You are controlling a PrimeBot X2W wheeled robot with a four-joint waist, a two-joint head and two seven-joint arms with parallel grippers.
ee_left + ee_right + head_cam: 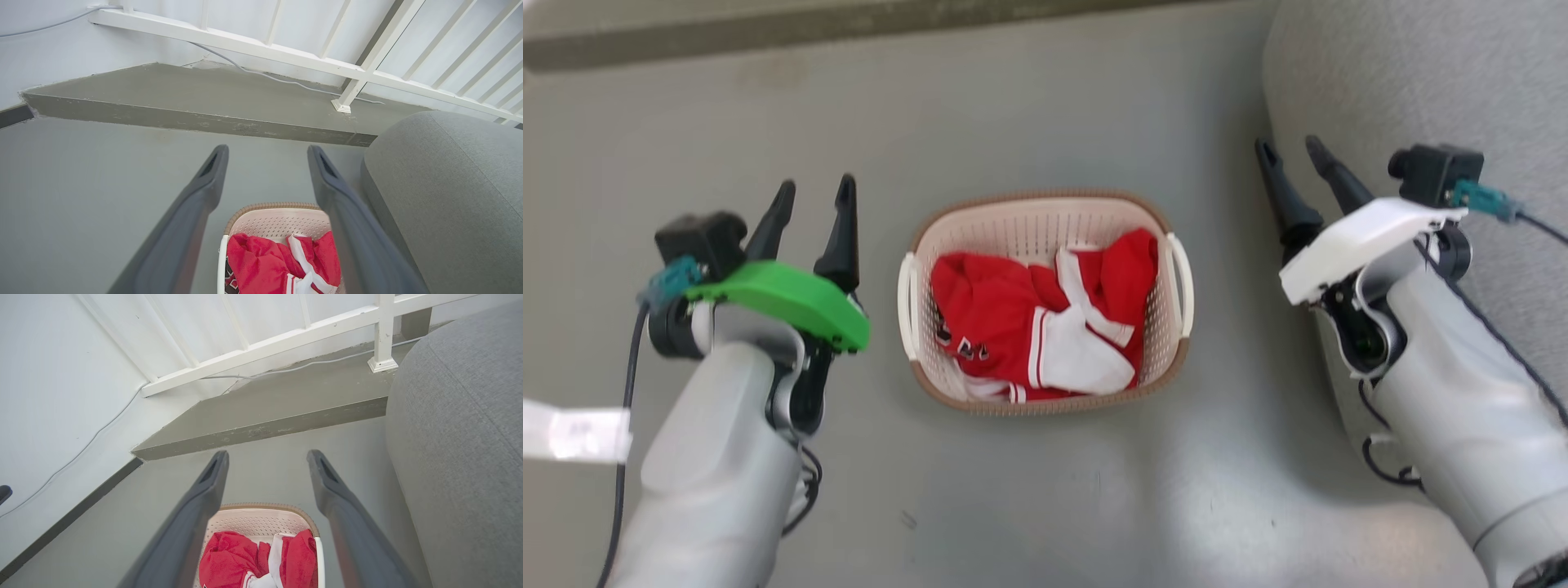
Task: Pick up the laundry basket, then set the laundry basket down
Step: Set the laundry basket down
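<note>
The laundry basket [1021, 219] is cream-white with a brown rim and white side handles, and it sits on the grey floor in the middle of the head view. Red and white clothing [1029, 327] lies inside it. My left gripper [814, 194] hovers open to the basket's left, fingers pointing away from me. On the right side my right gripper [1292, 153] is open too, well apart from the handle. The basket [278, 218] appears low between the left fingers, and the basket [261, 520] again between the right fingers. Nothing is held.
A grey upholstered sofa [1421, 90] stands close on the right, behind my right arm. A raised grey step [196, 118] with a white railing [261, 45] and a cable runs along the far side. A white tape strip [572, 433] lies at the left edge.
</note>
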